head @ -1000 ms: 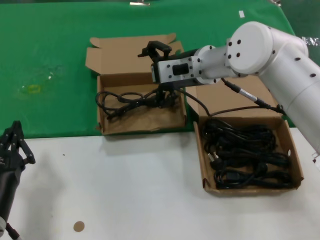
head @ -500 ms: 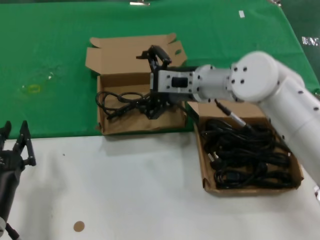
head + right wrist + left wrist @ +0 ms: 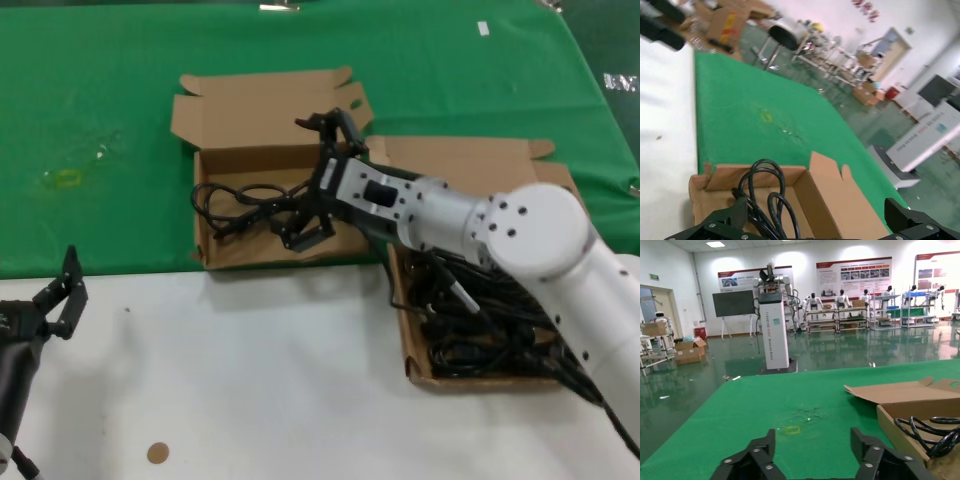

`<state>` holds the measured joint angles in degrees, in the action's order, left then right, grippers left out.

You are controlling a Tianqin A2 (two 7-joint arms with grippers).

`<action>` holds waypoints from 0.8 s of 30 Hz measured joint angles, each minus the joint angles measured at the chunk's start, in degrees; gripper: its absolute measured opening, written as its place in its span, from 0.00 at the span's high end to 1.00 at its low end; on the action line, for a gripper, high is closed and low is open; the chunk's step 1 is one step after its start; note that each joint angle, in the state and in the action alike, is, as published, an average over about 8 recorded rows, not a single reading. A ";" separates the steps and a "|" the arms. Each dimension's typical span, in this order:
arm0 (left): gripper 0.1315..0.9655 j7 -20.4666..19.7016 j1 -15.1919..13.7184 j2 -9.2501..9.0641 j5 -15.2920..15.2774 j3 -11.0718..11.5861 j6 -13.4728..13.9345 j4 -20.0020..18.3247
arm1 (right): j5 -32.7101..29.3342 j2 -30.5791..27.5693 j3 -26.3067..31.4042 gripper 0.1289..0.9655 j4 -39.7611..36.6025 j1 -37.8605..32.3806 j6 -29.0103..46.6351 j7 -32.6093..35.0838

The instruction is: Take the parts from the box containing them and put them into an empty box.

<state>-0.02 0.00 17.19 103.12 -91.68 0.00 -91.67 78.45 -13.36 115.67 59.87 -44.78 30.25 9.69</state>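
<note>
Here the right tool (image 3: 312, 222) gapes over one cord (image 3: 245, 207) — black, loosely coiled.

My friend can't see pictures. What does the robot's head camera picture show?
The white right arm's black gripper hangs open over a black power cord lying in the left brown cardboard box. A second brown cardboard box at right holds more black coiled cords. The left gripper waits open at the white table's near left.

right arm (image 3: 520, 240) hides box (image 3: 415, 375) — partly
</note>
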 joint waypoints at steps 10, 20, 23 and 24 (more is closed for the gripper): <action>0.40 0.00 0.00 0.00 0.00 0.00 0.00 0.00 | 4.88 -0.76 -4.74 0.00 6.29 8.85 -6.00 -1.93; 0.16 0.00 0.00 0.00 0.00 0.00 0.00 0.00 | 9.80 -1.52 -9.52 0.00 12.62 17.77 -12.02 -3.86; 0.12 0.02 0.00 0.00 0.00 0.00 0.00 0.00 | 11.27 -1.75 -10.95 0.00 14.52 20.44 -13.82 -4.43; 0.11 0.03 0.00 0.00 0.00 0.00 0.00 0.00 | 11.77 -1.82 -11.44 0.00 15.16 21.35 -14.43 -4.63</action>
<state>0.01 0.00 17.19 103.12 -91.68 0.00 -91.67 90.22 -15.19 104.23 75.03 -23.43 15.82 5.06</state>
